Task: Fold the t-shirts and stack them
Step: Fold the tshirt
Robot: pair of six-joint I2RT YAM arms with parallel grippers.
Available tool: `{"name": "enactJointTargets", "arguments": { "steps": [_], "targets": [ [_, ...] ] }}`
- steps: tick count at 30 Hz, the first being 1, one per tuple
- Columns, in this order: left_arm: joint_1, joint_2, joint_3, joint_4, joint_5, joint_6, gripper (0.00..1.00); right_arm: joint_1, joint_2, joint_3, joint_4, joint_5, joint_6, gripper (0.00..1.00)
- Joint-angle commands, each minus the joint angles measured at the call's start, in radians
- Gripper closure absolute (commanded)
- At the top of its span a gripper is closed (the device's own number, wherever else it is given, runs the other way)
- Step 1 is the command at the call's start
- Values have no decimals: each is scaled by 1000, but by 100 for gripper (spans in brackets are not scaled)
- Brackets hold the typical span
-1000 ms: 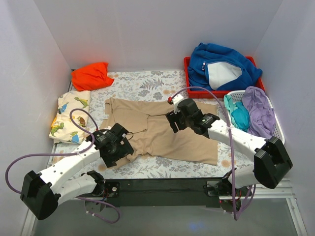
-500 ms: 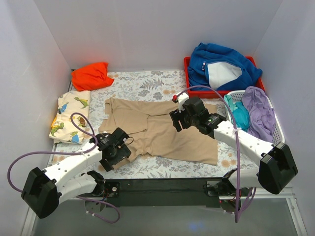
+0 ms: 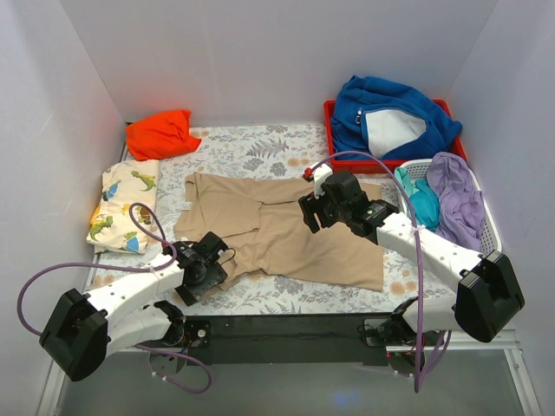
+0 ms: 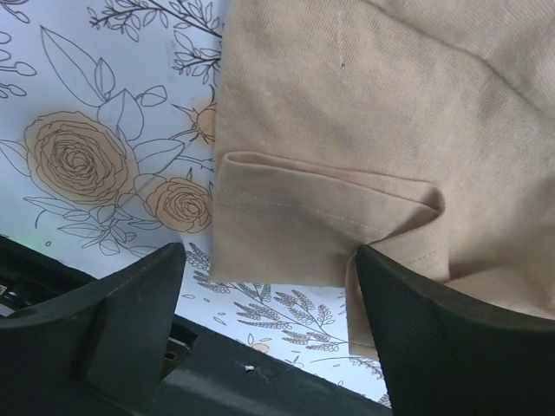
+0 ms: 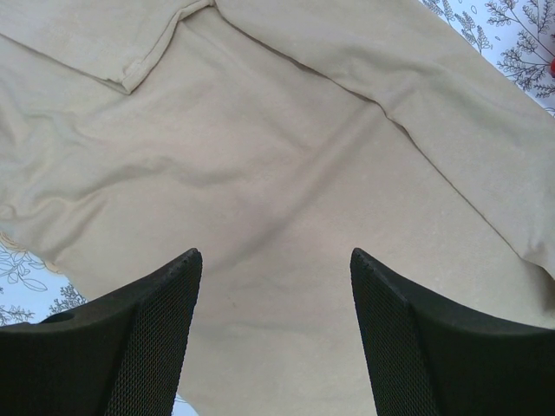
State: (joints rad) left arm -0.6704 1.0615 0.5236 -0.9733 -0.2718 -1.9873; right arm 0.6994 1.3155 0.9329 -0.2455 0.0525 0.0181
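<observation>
The tan t-shirt (image 3: pixel 286 234) lies spread on the flowered cloth in the middle. My left gripper (image 3: pixel 201 276) is open over its near left corner; in the left wrist view that corner (image 4: pixel 312 217) is folded over between my open fingers (image 4: pixel 139 303). My right gripper (image 3: pixel 310 217) is open above the shirt's middle, with only tan cloth (image 5: pixel 286 173) between its fingers (image 5: pixel 147 321). The orange t-shirt (image 3: pixel 159 133) lies bunched at the back left. The cream dinosaur t-shirt (image 3: pixel 126 204) lies folded at the left edge.
A red tray (image 3: pixel 334 130) at the back right holds the blue fleece (image 3: pixel 390 117). A white basket (image 3: pixel 490 217) beside it holds teal and purple clothes. The dark table edge (image 4: pixel 225 381) runs just below the left gripper.
My left gripper has moved toward the near edge, down to the shirt's near left corner. My right gripper has shifted a little to the right over the shirt, then stayed.
</observation>
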Motion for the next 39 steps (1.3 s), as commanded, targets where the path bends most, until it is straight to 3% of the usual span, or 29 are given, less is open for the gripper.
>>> {"name": "enactJointTargets", "arguments": {
  "steps": [1,9,12,13,19,22,23,25,34,39],
  "targets": [
    [2,-44,-37,30,-12,-143,24,-6,-1,-11,-6,-2,-15,25],
    [2,-54,-62,56,-21,-153,34,-8,8,-11,-6,-6,-15,25],
    [2,-52,-66,58,-26,-157,40,-8,7,-13,-8,-6,-15,25],
    [2,-57,-77,61,-24,-157,47,-8,8,-13,-8,-5,-15,25],
    [2,-72,-119,100,-24,-165,57,-8,7,-14,-14,-2,-15,25],
    [2,-67,-125,117,-26,-154,68,-8,8,-13,-14,-2,-15,25],
    [2,-67,-126,119,-26,-154,80,-8,8,-13,-15,-3,-15,25],
    [2,-78,-126,114,-29,-156,93,-8,8,-13,-17,-2,-15,25],
    [2,-141,-24,55,-24,-131,97,-18,-16,40,-165,122,83,25],
    [2,-187,104,-50,-53,-90,97,-55,-54,-5,-250,43,203,25]
  ]
}}
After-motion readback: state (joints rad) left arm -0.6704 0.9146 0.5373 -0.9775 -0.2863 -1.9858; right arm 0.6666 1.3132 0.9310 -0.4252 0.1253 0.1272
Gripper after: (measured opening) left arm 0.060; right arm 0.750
